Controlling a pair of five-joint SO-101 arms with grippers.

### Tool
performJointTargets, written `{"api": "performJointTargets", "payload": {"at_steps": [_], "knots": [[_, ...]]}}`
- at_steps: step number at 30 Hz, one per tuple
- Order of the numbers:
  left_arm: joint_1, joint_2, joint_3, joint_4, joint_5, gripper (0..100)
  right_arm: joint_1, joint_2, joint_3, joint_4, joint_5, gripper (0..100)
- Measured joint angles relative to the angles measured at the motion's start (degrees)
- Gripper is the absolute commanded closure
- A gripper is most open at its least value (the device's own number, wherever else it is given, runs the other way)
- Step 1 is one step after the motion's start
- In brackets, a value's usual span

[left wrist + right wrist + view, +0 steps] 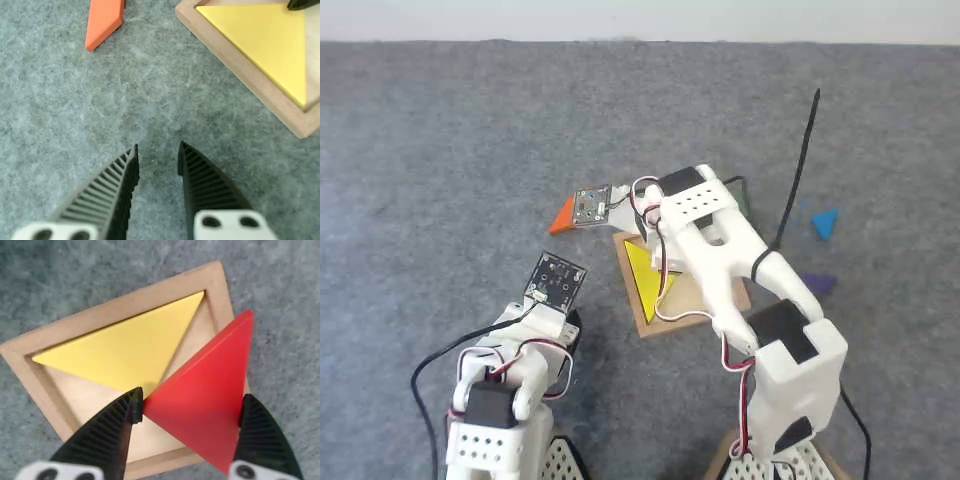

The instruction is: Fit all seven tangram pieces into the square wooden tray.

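The square wooden tray (629, 286) lies at the table's middle with a large yellow triangle (646, 268) flat inside it. My right gripper (189, 407) is shut on a red triangle (205, 400), held over the tray (45, 385) beside the yellow triangle (130, 355); one red corner reaches past the rim. My left gripper (158, 149) hovers open over bare felt, short of the tray's corner (240, 75), with nothing between its fingers. An orange piece (563, 215) lies on the felt left of the tray and also appears in the left wrist view (104, 20).
A blue triangle (825, 222) and a purple piece (817, 284) lie on the felt right of the tray. A dark green piece (736, 190) peeks out behind the right arm. Grey felt covers the table, with open room at the left and far side.
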Motion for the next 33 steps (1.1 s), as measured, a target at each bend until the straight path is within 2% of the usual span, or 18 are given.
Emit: {"api": "performJointTargets", "payload": {"at_steps": [13,21,29,33], "knots": [[0.0,0.0,0.0,0.0,0.0,88,0.0,0.1,2.5,0.0,11.8,74.6],[0.0,0.0,0.0,0.0,0.0,88,0.0,0.1,2.5,0.0,12.4,73.8],[0.0,0.0,0.0,0.0,0.0,88,0.2,0.1,2.5,0.0,12.6,59.4],[0.0,0.0,0.0,0.0,0.0,88,0.3,0.1,2.5,0.0,12.6,58.6]]}}
